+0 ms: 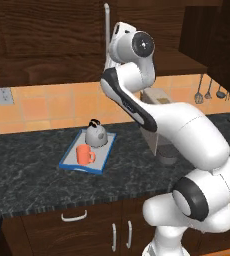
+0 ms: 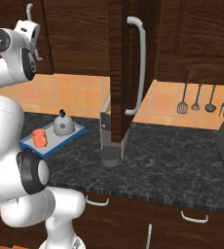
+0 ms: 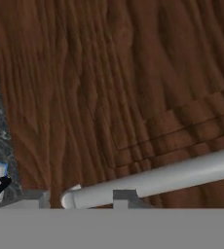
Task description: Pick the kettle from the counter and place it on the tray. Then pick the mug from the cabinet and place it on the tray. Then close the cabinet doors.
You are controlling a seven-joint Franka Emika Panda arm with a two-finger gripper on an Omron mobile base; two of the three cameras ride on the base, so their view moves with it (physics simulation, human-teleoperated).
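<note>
The kettle point(image 1: 96, 134) and the mug point(image 1: 84, 155) sat on the tray point(image 1: 68, 161), center left on the dark countertop point(image 1: 32, 175). The fingers point(image 3: 80, 197) met a door's silver handle point(image 3: 153, 181) at the hand view's bottom; their opening couldn't be told. The right cabinet door point(image 2: 120, 73) stood open.

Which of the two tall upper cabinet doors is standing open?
The right cabinet door, swung out edge-on above the coffee machine. The left cabinet door, by the gripper, lies flat, shut.
</note>
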